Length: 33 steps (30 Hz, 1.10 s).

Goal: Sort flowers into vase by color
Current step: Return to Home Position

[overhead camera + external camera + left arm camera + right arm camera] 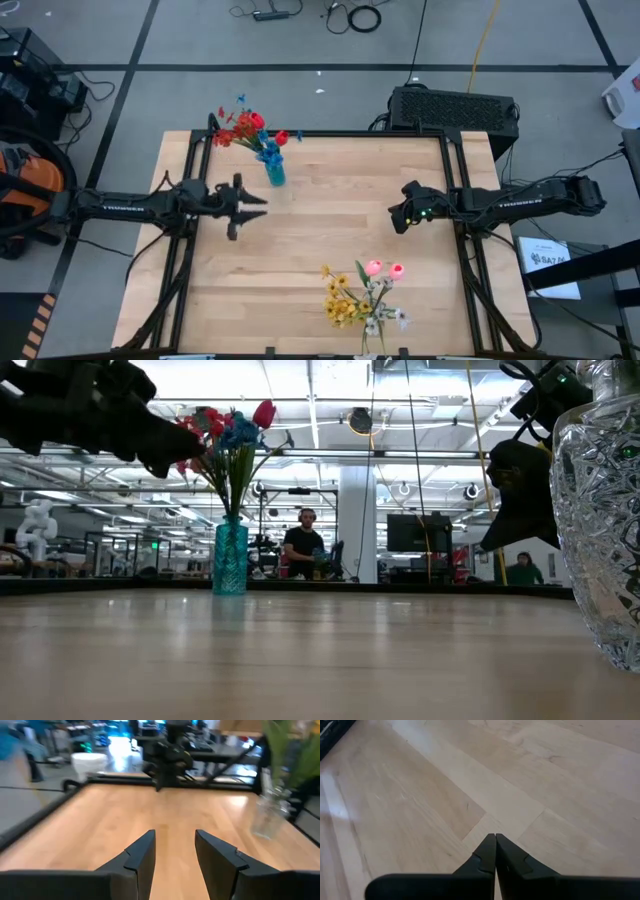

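Observation:
A teal cup [275, 172] stands upright at the table's far left and holds red and blue flowers [248, 128]; the low view shows the cup [230, 560] and its bunch [226, 432]. A clear cut-glass vase [603, 510] stands at the near edge and holds yellow, pink and white flowers [365, 298]. My left gripper [252, 206] hovers open, nearer than the teal cup and empty [175, 854]. My right gripper [398, 216] is shut and empty above the bare table's right half [495, 838].
The wooden table top [330, 220] lies bare between the two grippers. A black frame rail [330, 135] runs along the far edge. In the left wrist view the glass vase [270, 815] stands to one side and the right arm [172, 750] faces me across the table.

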Each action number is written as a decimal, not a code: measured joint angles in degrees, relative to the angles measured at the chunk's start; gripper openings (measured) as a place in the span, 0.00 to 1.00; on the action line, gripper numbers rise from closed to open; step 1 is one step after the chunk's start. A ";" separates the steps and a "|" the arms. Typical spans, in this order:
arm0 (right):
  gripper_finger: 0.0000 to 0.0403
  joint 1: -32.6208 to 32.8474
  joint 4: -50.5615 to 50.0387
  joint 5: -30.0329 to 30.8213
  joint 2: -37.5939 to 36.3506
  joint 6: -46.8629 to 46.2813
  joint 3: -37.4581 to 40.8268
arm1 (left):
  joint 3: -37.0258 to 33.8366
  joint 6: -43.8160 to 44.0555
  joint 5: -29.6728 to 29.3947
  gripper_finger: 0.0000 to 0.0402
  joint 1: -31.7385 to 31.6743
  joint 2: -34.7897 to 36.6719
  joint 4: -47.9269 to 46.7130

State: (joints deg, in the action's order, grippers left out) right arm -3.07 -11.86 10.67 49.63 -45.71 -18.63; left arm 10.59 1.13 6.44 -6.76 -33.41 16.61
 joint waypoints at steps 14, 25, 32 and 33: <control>0.00 0.00 0.31 0.05 0.02 -0.09 0.00 | -10.16 -0.12 3.76 0.36 7.69 11.25 9.89; 0.00 0.02 0.52 0.03 0.02 -1.58 0.00 | -10.21 -0.07 5.35 0.36 6.40 33.29 -10.49; 0.00 0.02 0.50 0.20 0.02 1.23 0.07 | -10.23 -1.30 3.12 0.36 6.40 32.29 -14.46; 0.00 0.02 0.87 0.25 0.00 2.31 0.07 | -10.23 -1.41 2.35 0.36 6.40 32.37 -14.52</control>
State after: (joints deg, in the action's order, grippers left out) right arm -3.05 -10.99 10.93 49.63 -43.40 -18.57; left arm 0.36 -0.29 8.79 -0.36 -1.04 2.09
